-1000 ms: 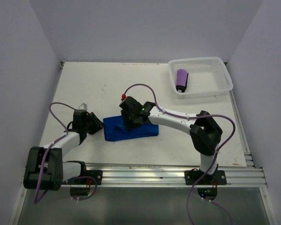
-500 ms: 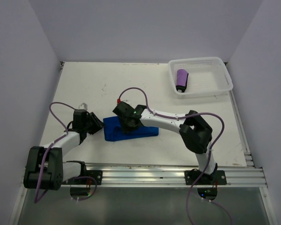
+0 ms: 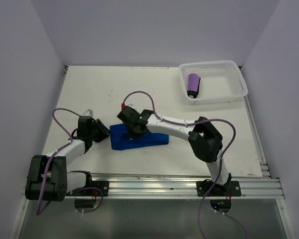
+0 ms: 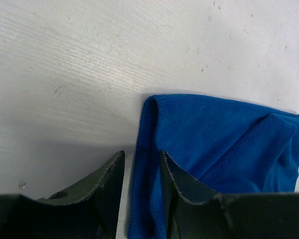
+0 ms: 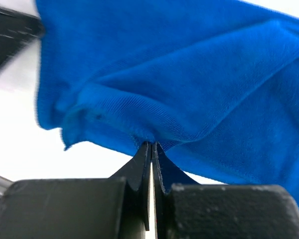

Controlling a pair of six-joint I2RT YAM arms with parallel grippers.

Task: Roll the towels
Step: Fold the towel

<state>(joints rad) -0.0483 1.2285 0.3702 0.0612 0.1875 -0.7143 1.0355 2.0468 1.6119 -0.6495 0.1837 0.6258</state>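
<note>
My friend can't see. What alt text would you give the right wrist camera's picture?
The right end effector, shut tight, pinches a fold at the near edge of the blue towel. The rumpled towel fills most of the view, with pale table showing at lower left.

Both arms reach low over the bench: left hand with fingers parted, right hand pinched tight.

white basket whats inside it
One rolled purple towel lies by the left wall of the white basket. Nothing else shows; whatever is under the towel is covered.
</note>
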